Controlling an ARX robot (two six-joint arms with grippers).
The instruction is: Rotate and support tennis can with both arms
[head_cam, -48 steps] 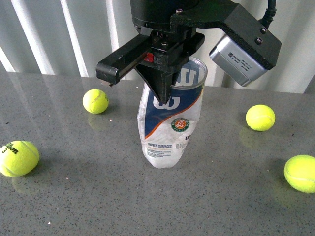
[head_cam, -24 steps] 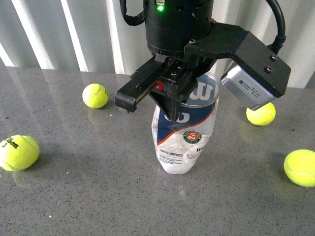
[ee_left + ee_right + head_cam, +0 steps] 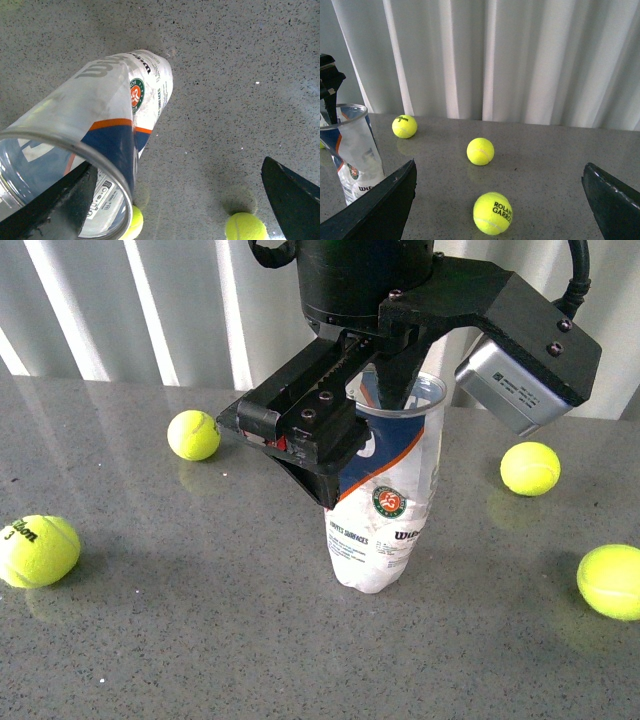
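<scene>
tennis can (image 3: 385,500): upright, seemingly empty | left gripper (image 3: 352,415): spread wide, one finger at its mouth | right gripper (image 3: 497,210): spread wide

Soft, even daylight comes through the white curtain (image 3: 520,60); the grey table (image 3: 200,640) shows faint ball reflections and soft shadows; focus is sharp, without glare.

Blue-white-orange labelled tennis can (image 3: 385,510), yellow balls (image 3: 194,434), speckled grey table (image 3: 180,640)

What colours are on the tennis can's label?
Blue, white and an orange stripe on the tennis can, plus a round red-green emblem; clearest in the front view.
</scene>
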